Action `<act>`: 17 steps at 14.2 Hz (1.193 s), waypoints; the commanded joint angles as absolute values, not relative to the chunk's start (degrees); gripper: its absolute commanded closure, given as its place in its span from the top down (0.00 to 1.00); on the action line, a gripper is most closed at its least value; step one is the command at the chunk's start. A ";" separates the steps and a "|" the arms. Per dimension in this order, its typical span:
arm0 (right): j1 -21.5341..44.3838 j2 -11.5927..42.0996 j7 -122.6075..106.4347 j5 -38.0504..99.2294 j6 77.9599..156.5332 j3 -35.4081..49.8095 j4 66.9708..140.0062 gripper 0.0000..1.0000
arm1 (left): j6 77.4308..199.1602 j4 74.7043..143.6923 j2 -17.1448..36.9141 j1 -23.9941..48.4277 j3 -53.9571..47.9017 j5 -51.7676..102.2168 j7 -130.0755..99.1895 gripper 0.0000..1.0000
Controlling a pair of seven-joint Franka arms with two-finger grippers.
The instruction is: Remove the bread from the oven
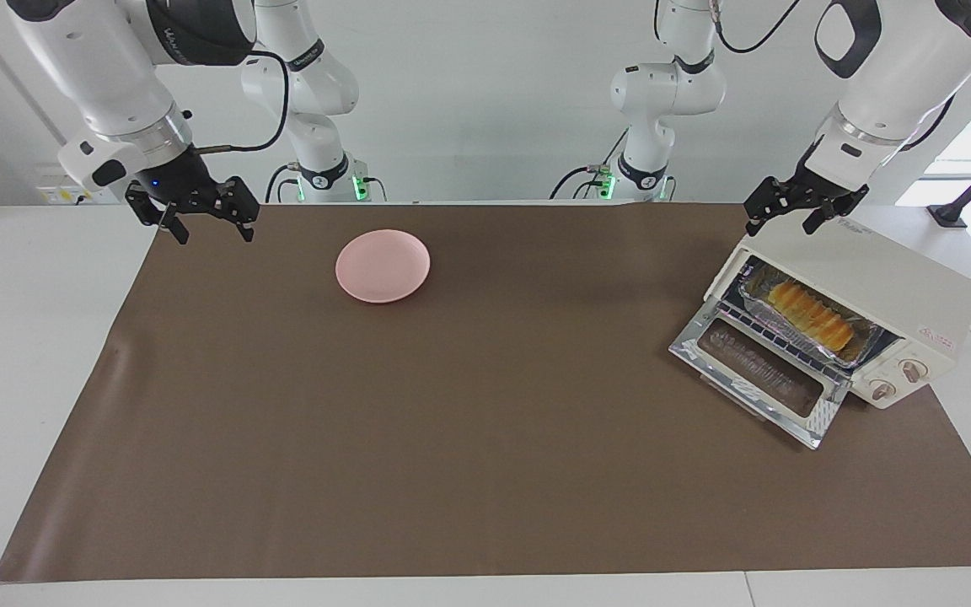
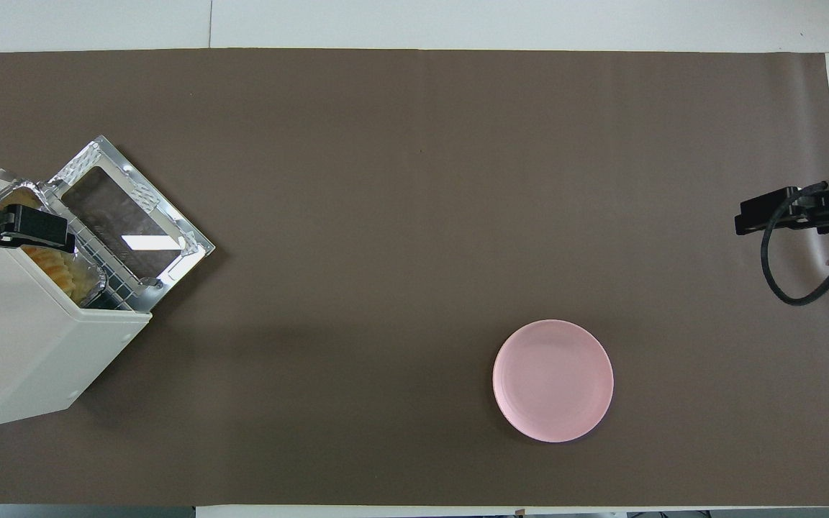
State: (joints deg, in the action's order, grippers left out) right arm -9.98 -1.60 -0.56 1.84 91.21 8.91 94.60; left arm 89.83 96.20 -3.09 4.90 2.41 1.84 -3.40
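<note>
High facing view and steep overhead view, both over brown mat (image 1: 452,421).

At the right of the facing frame, the cream-white boxy toaster oven (image 1: 873,295) has silver trim. Inside it, the golden-yellow ridged loaf of bread (image 1: 814,316) lies in a shiny silver foil tray (image 1: 865,344). Left of centre, a plain pale-pink round plate (image 1: 383,265) sits on the matte brown table mat (image 1: 452,421).

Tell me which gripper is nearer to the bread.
Left. The left gripper hangs over the oven that holds the bread; the right gripper waits at the right arm's end.
</note>
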 commanded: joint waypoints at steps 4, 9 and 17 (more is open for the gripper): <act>-10.63 -2.55 -2.02 1.93 90.79 9.32 95.45 1.00 | 86.40 78.09 14.81 7.55 2.90 1.93 -20.52 1.00; -10.63 -2.55 -2.02 2.02 90.79 9.32 95.45 1.00 | 92.45 78.02 21.54 9.23 3.08 -5.16 -36.09 1.00; -10.63 -2.55 -2.02 1.93 90.79 9.32 95.45 1.00 | 104.93 97.98 13.63 6.33 3.16 -14.32 -42.71 1.00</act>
State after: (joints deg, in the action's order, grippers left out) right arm -9.98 -1.60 -0.56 1.84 91.21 8.91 94.60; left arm 100.97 91.02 18.02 6.56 3.27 -12.27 -41.35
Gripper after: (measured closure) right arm 0.000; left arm 0.000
